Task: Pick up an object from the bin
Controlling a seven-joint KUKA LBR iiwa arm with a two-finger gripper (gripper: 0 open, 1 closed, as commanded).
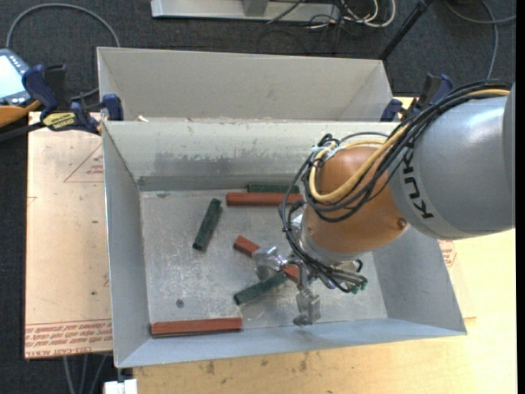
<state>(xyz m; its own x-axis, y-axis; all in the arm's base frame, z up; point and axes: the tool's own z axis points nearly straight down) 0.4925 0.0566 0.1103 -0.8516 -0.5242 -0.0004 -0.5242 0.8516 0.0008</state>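
Your gripper (287,284) has its fingers apart, low in the front middle of the bin (123,245), over the right end of the dark green stick (256,292), so go straight down, keep the stick in the middle, then squeeze gently.

the arm (472,167) is a thick, rounded silver-grey shell with black lettering (415,189) reading "ku" near its end. an orange dome cover (357,216) caps the wrist, wrapped by looping black and pale yellow cables (321,189). below it sits a small gripper (289,282) of bare grey metal.
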